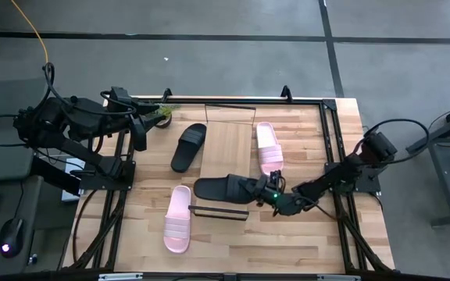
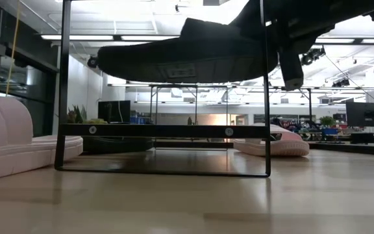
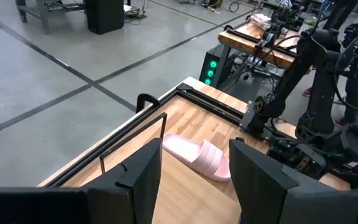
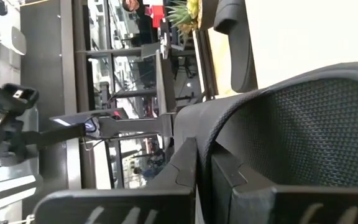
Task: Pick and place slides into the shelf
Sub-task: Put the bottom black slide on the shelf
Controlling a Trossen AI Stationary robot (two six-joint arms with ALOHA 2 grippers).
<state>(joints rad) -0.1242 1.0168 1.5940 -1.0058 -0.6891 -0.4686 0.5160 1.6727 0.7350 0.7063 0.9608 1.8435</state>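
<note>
Black slide (image 1: 223,188) under transfer: it lies across the near end of the shelf (image 1: 226,148), long axis running left to right, crosswise to the shelf board, whose long axis runs near to far. The low view shows its sole (image 2: 187,62) lifted above the shelf's near frame bar, not resting on it. Its right end is at the right end effector (image 1: 274,196), which is clamped together on that end; the right wrist view shows both fingers (image 4: 185,168) pinched on the slide's edge (image 4: 278,143). The slide therefore extends leftward from the end effector, over the board.

Judgement: the coming placement turns on this crosswise lie. To sit along the board parallel to the pink slide (image 1: 269,147) on the surface right of the shelf, the black slide would need turning toward the near-far line, or it will overhang the board's edges. The open space on the board lies across its whole width, far of the held slide.

Other slides: a second black slide (image 1: 188,146) rests on the surface just left of the shelf; a second pink slide (image 1: 178,218) rests on the surface near-left of it. Both are nearer the left arm.

Left end effector (image 1: 141,133): fingers apart, empty, parked at the far-left of the surface, well apart from the shelf.
</note>
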